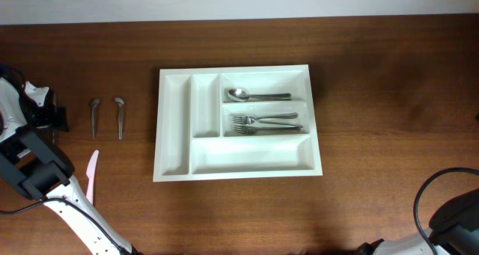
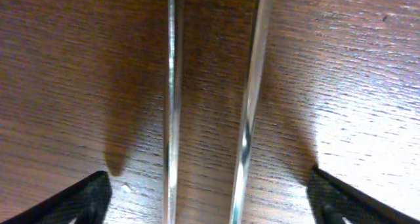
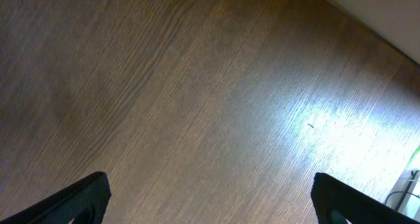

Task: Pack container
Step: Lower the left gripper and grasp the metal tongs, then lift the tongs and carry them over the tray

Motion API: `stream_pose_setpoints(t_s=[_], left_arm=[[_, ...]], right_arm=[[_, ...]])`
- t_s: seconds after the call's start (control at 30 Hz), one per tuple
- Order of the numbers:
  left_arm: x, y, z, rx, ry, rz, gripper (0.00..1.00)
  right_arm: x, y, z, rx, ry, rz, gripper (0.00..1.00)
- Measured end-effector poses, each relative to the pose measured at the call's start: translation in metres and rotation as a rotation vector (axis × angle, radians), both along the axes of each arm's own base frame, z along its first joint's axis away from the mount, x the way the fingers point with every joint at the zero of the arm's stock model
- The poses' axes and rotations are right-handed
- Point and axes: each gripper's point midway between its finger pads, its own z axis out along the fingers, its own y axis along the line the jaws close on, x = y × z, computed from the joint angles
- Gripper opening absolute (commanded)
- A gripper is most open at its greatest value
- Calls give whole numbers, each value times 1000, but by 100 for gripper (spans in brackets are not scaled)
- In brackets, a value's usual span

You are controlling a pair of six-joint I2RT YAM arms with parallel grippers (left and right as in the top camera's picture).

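Steel handles fill the left wrist view: one spoon (image 2: 172,119) and a second spoon (image 2: 249,119) lie parallel and near each other on the wood surface (image 2: 65,66). Risk: if the left pincer (image 2: 210,191) closes from here, it would likely sweep both handles together, giving a double pick or squirting one out sideways. Thin, flat handles may also skid rather than lift. The left pincer is spread wide, with a fingertip outside each handle and nothing gripped — contact with the surface cannot be judged. The right pincer (image 3: 210,191) is likewise wide apart and empty, over bare wood. The container (image 1: 174,128) sits mid-surface, well apart from the loose pair. It holds a packed spoon (image 1: 254,95) and forks (image 1: 266,123) in two of its long compartments. A pink utensil (image 1: 92,173) lies near the left arm.
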Motion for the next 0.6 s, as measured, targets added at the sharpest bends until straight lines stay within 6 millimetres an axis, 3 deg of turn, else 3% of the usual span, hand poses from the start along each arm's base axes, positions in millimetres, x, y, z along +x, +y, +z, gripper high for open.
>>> stream_pose_setpoints(t_s=[0.2,0.37,0.47,0.6], left_arm=[[0,0,0,-1,1,5,59],[0,0,0,0,-1,9,27],[0,0,-1,0,0,3,13],[1,-2,0,-2,2,7,2]], right_arm=[[0,0,0,0,0,0,98],[0,0,0,0,0,0,99],[0,0,0,0,0,0,99],[0,0,0,0,0,0,99]])
